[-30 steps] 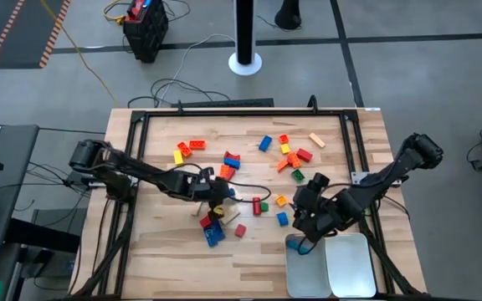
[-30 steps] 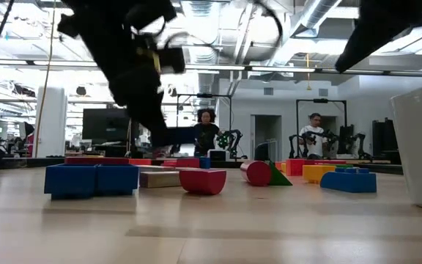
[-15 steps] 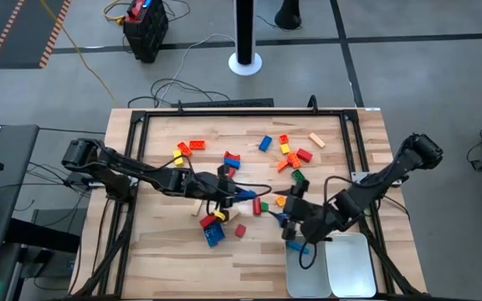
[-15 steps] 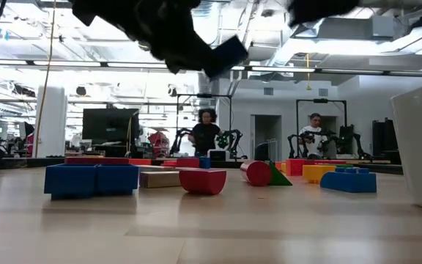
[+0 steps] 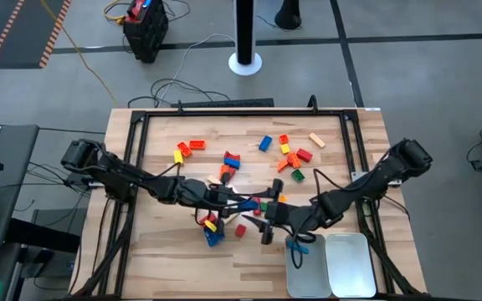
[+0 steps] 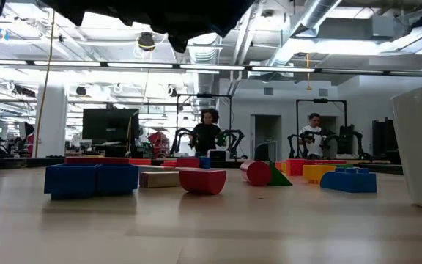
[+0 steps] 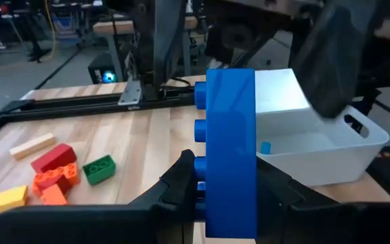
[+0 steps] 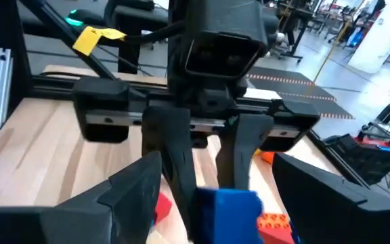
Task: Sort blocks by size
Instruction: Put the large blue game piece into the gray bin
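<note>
Progress is judged to be early. Most of the blocks (image 5: 290, 156) are seen loose on the worktop (image 5: 166, 251): a scatter of red, orange, yellow, green, blue and one tan piece toward the far side, and a smaller knot of red, yellow and blue pieces near the middle. The two white trays (image 5: 348, 266) at the near right corner are almost bare; in the left wrist view one small blue piece (image 7: 266, 147) is made out on the floor of the nearer tray, and nothing else sorted can be confirmed. The left tool (image 7: 229, 193) is clenched on a long blue block (image 7: 231, 152), held on edge above the middle of the worktop, studs sideways, with the nearer tray close behind it. The right tool (image 8: 208, 186) is spread wide, holds nothing, and faces the left tool closely, the blue block lying between its fingers (image 8: 134, 193). A hand-over between arms, or a drop into a tray, is judged to be the step in hand. Nearly the whole lot is left to be sorted.
</note>
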Robot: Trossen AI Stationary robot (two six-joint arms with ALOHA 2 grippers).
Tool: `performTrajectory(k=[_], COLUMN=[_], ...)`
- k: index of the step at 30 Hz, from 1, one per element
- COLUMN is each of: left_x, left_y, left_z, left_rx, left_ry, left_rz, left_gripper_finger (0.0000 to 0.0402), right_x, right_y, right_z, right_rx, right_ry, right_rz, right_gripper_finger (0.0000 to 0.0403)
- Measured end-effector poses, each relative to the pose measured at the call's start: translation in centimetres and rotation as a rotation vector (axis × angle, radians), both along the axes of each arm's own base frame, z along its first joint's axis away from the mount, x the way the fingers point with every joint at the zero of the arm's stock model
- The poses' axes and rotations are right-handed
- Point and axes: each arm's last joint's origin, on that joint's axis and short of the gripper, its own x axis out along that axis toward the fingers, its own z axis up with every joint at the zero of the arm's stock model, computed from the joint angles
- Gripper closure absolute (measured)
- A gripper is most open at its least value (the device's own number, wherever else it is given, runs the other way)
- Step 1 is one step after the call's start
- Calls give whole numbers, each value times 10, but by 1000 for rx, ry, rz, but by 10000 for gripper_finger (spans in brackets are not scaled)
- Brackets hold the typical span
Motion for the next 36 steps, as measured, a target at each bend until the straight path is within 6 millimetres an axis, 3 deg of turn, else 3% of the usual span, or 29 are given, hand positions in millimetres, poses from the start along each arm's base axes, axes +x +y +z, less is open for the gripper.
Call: performTrajectory(k=[10,14,19,26,33,36], left_x=[-2,-2,-1,-1,-2,-3], left_y=[-7,-8,-8,-7,-5,-3], left_z=[1,3,4,4,1,-4], left_rx=[38,39,43,22,15,35], left_ry=[-14,-32,-42,-46,-17,34], left_rz=[-25,-26,-27,-19,116,158], left_gripper_finger=[310,310,310,306,252,222], right_x=[6,5,5,4,-2,-15], right_y=[-2,-2,-2,-2,-5,-2], right_z=[-4,-3,-4,-7,-7,5], right_rx=[-15,-17,-22,-28,-73,-54], right_ry=[-5,-2,4,37,90,113], right_rz=[-9,-6,-6,10,-24,-43], right_gripper_finger=[94,115,165,282,287,287])
